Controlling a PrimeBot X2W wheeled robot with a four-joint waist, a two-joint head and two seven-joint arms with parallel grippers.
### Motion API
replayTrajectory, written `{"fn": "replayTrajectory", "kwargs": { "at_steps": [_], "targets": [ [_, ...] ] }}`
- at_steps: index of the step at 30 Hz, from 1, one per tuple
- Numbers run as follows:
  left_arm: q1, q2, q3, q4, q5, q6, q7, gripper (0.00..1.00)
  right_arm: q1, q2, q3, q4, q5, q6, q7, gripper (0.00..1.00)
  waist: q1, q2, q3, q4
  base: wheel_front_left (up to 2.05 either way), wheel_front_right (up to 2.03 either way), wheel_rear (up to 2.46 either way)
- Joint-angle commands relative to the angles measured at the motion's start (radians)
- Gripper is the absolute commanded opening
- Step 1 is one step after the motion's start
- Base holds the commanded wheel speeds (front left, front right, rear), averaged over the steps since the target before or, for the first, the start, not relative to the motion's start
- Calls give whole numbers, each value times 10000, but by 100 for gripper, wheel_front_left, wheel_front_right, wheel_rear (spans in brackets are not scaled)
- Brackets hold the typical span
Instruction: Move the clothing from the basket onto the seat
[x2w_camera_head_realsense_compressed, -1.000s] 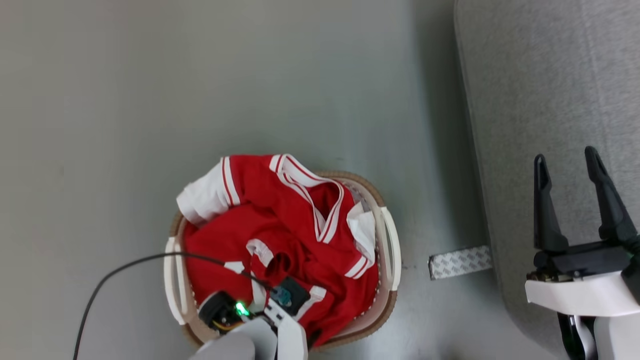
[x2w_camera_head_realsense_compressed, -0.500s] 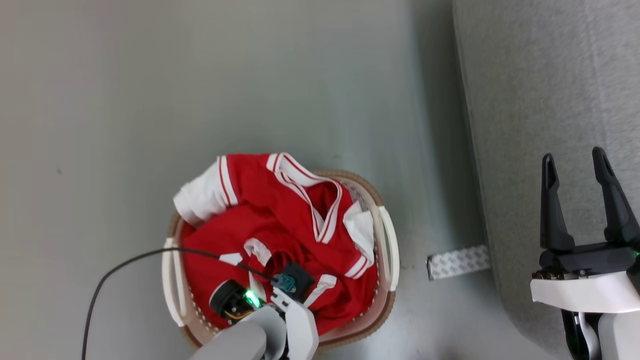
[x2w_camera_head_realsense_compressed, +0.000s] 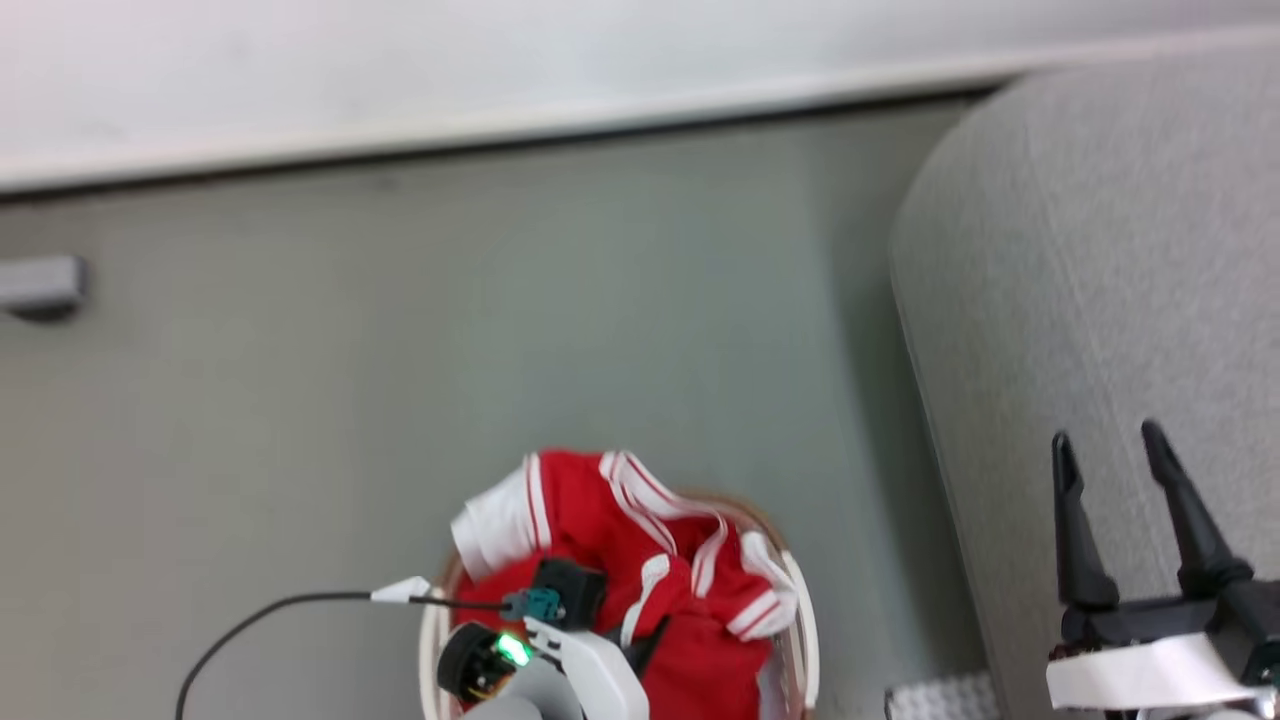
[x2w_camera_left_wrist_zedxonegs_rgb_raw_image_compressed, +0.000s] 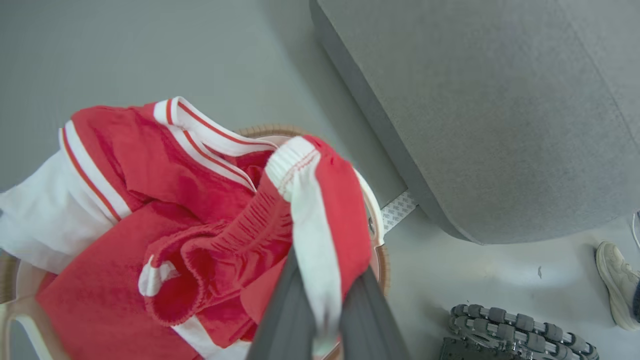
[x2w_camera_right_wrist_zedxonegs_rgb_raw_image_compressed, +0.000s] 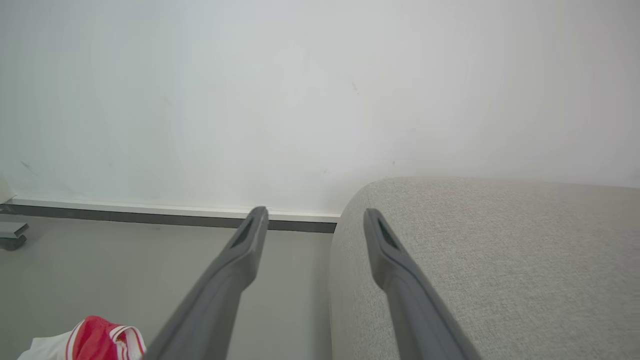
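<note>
The left gripper (x2w_camera_left_wrist_zedxonegs_rgb_raw_image_compressed: 327, 282) is clamped on a white-striped fold of the red clothing (x2w_camera_left_wrist_zedxonegs_rgb_raw_image_compressed: 165, 200) and holds it just above the basket (x2w_camera_left_wrist_zedxonegs_rgb_raw_image_compressed: 260, 131), where the rest of the heap lies. Right of the basket, the right gripper (x2w_camera_head_realsense_compressed: 1105, 437) hovers over the grey seat (x2w_camera_head_realsense_compressed: 1100, 250), its jaws spread wide and empty.

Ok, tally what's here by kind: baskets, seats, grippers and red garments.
Basket: 1
Seat: 1
Grippers: 2, left gripper, right gripper
Red garments: 2 that I can tell apart, jersey, shorts
Total: 6
</note>
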Motion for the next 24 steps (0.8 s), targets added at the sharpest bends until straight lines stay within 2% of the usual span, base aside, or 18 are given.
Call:
{"fn": "replayTrajectory", "kwargs": {
  "at_steps": [1, 10, 17, 21, 24],
  "targets": [
    [166, 1, 28, -79, -130, 37, -44, 0, 155, -22, 2, 53, -61, -24, -24, 100, 2, 0, -1283, 546, 0, 0, 0],
    [880, 426, 131, -2129, -324, 691, 177, 0, 1146, -20, -22, 237, -149, -23, -26, 100, 2, 0, -3265, 1171, 0, 0, 0],
    [1119, 1252, 539, -4750, -584, 1435, 602, 0, 1537, -19, 189, 80, -100, -23, -24, 100, 2, 0, -3873, 1280, 0, 0, 0],
    [1005, 1879, 803, -6325, -500, 1944, 907, 0, 1612, -14, 737, -187, -59, -23, -24, 100, 2, 0, -4018, 1232, 0, 0, 0],
    [818, 2304, 936, -7373, -383, 2249, 1183, 0, 1666, -90, 1684, -440, -173, -23, -24, 100, 2, 0, -4096, 1209, 0, 0, 0]
  ]
}}
